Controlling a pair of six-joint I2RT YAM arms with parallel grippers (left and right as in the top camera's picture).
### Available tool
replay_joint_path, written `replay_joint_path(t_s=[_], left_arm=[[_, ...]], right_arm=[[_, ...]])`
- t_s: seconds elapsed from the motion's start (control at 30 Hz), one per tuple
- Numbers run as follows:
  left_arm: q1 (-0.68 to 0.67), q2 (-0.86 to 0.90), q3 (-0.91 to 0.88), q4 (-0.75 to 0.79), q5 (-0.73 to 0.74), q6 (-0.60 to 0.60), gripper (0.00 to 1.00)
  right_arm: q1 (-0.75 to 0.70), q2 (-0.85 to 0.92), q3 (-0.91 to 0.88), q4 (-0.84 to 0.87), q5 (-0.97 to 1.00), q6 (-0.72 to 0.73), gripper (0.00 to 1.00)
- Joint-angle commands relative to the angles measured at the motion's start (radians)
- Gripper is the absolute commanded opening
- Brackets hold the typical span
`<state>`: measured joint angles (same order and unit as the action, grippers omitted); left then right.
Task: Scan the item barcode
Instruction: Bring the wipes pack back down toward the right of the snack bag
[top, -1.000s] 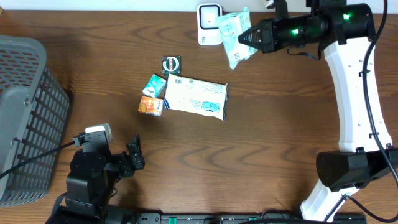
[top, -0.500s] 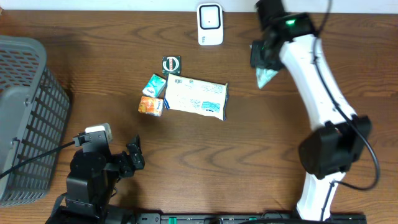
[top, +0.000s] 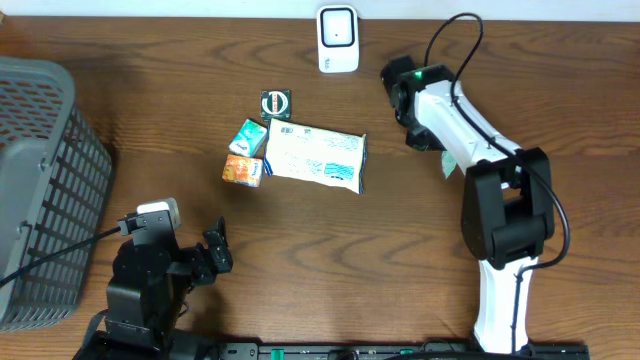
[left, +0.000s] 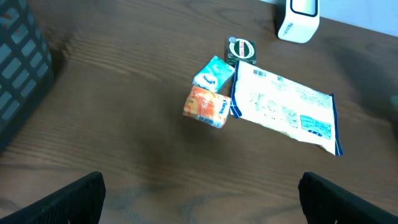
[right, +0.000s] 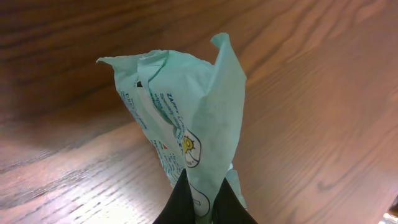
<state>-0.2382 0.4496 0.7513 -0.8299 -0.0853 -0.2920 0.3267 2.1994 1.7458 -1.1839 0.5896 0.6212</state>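
**Clerk:** Entry one, the item to be scanned. Where was it?

**Operator:** One mint-green packet (right: 186, 106), pinched at one end by my right fingers (right: 174, 211), which were closed tight on it. Its long axis ran straight out from the fingertips, over bare counter (top: 150, 60). From overhead I saw only a corner of it beside the right arm (top: 470, 120).

**Clerk:** Entry two, the scanner?

**Operator:** One white scanner (top: 338, 40), standing at the far edge of the counter. It lay to the left of the packet and farther out, well apart from it. My right arm was much the nearer of the two.

**Clerk:** Entry three, the other arm?

**Operator:** My left fingers (left: 68, 199) were spread wide and held nothing, parked near the front edge by the basket (top: 40, 180).

**Clerk:** Remainder?

**Operator:** One flat white pouch (top: 315, 157) and three small boxes (top: 245, 152) clustered mid-counter, untouched.

**Clerk:** Remarks?

**Operator:** I judged the packet needed setting down on the counter, away from the scanner. I could not make out the barcode itself.
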Motion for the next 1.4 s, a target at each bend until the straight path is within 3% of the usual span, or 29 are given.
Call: replay_joint_path(t_s=[0.0,0.1,0.27,0.33,0.5,0.6,0.67,0.77,0.83,1.1,1.23,1.37], left_arm=[[0.0,-0.001,-0.002,0.002,-0.013,-0.005,0.98],[0.0,-0.001,-0.002,0.002,-0.013,-0.005,0.98],[0.0,-0.001,-0.002,0.002,-0.013,-0.005,0.98],[0.0,-0.001,-0.002,0.002,-0.013,-0.005,0.98],[0.0,-0.001,-0.002,0.002,-0.013,-0.005,0.98],[0.0,-0.001,-0.002,0.002,-0.013,-0.005,0.98],[0.0,-0.001,-0.002,0.002,-0.013,-0.005,0.98],[0.0,-0.001,-0.002,0.002,-0.013,-0.005,0.98],[0.0,-0.001,-0.002,0.002,-0.013,-0.005,0.98],[0.0,-0.001,-0.002,0.002,-0.013,-0.005,0.98],[0.0,-0.001,-0.002,0.002,-0.013,-0.005,0.98],[0.0,-0.001,-0.002,0.002,-0.013,-0.005,0.98]], right_arm=[[0.043,-0.005,0.003,0.008,-0.032,0.028,0.02],[0.069,-0.005,-0.008,0.024,-0.03,0.016,0.05],[0.102,-0.005,-0.041,0.047,-0.032,0.01,0.26],[0.115,-0.005,-0.049,0.054,-0.045,0.01,0.29],[0.146,-0.005,-0.049,0.078,-0.116,0.009,0.28],[0.166,-0.005,-0.049,0.098,-0.129,0.009,0.2],[0.174,-0.005,-0.049,0.113,-0.129,-0.011,0.22],[0.178,-0.005,-0.045,0.121,-0.116,-0.062,0.43],[0.173,-0.011,-0.034,0.103,-0.114,-0.061,0.52],[0.076,-0.057,0.084,-0.003,-0.265,-0.062,0.67],[-0.033,-0.073,0.105,-0.005,-0.475,-0.138,0.86],[-0.139,-0.069,0.093,0.007,-0.703,-0.267,0.87]])
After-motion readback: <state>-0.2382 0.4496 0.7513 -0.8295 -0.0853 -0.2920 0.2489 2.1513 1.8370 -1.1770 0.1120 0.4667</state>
